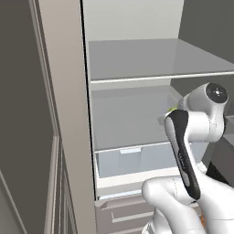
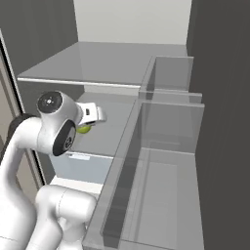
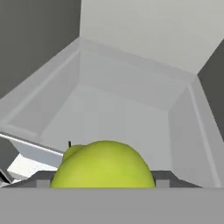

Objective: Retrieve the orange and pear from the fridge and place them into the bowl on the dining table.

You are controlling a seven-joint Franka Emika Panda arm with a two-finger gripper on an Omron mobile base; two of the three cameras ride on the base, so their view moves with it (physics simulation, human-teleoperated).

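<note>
The yellow-green pear [image 3: 103, 166] sits between my gripper's [image 3: 103, 183] two finger tips, close under the hand camera, and the gripper is shut on it. I am inside the open fridge [image 1: 68, 114], with the hand over the middle grey shelf [image 2: 110, 129]. In the right base view the pear [image 2: 84, 130] shows as a green patch just under the white hand. In the left base view a sliver of the pear [image 1: 172, 109] peeks out behind the arm's wrist. The orange, the bowl and the dining table are out of view.
An upper grey shelf [image 1: 137, 59] spans the fridge above the hand. Clear drawers [image 1: 132, 161] lie below the middle shelf. Clear door bins [image 2: 166, 146] stand close on the right. The fridge's dark grey side wall [image 1: 64, 151] is on the left.
</note>
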